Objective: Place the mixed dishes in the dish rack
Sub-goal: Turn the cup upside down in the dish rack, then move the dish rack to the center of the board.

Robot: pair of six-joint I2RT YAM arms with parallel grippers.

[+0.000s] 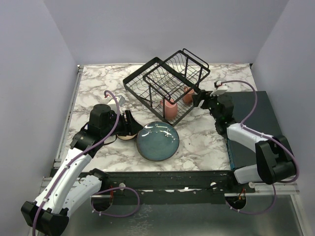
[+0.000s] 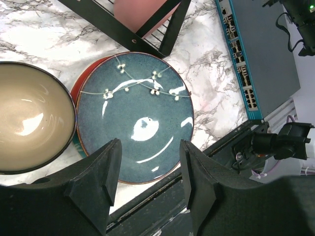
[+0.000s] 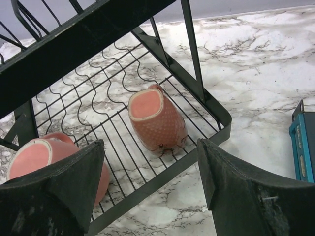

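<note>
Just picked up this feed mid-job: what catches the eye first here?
The black wire dish rack at the back, with two pink mugs in its lower tray and the open right gripper facing them. In front, a glossy teal-blue plate stacked on a red plate, beside a tan-lined bowl, under the open left gripper.

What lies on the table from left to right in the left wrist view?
Dark ceramic bowl with tan inside, round teal-blue glazed plate, flat dark rectangular slab with teal edge.

Overhead, two close-ups; shared dish rack (image 1: 167, 81)
</note>
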